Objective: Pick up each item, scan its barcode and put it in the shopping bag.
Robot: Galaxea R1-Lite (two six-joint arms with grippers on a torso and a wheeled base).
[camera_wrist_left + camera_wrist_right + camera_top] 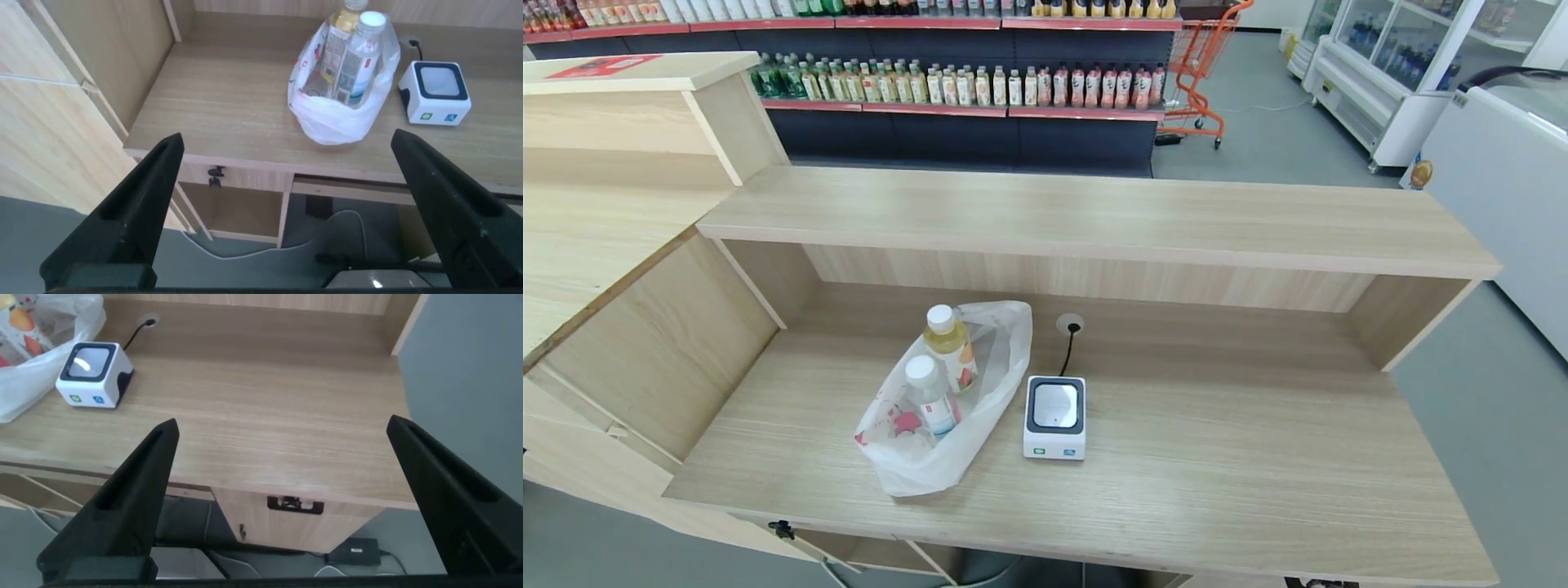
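Both bottles are standing upright inside the shopping bag (915, 469), left of centre in the head view. The yellow-drink bottle (949, 343) is sitting behind and the clear bottle (929, 398) in front, close together; cannot tell if they are touching. The scanner (1055, 416) is standing just beside the bag to its right, on the counter (1241, 465). With both items bagged, the task is looking done or close to it.

Handling, as a judgement:
- **Bottles:** they are looking full, so moderately heavy. The plastic walls should be stiff enough for a firm pinch, but the film labels are likely slick. The best hold is mid-body across the label, below the shoulder; the caps are too narrow to trust.
- **Bag:** it is thin film, soft and floppy, and is keeping its shape mostly because the bottles are propping it. It is likely sliding or folding if nudged.

The left gripper (288, 140) is hanging spread wide and empty, off the counter's near edge. The bag is lying well apart from it, farther in on the counter, roughly in line with the gap between its fingers.

The right gripper (283, 423) is likewise spread and grasping nothing, also off the near edge. The scanner and bag are sitting well apart from it, toward the robot's left.
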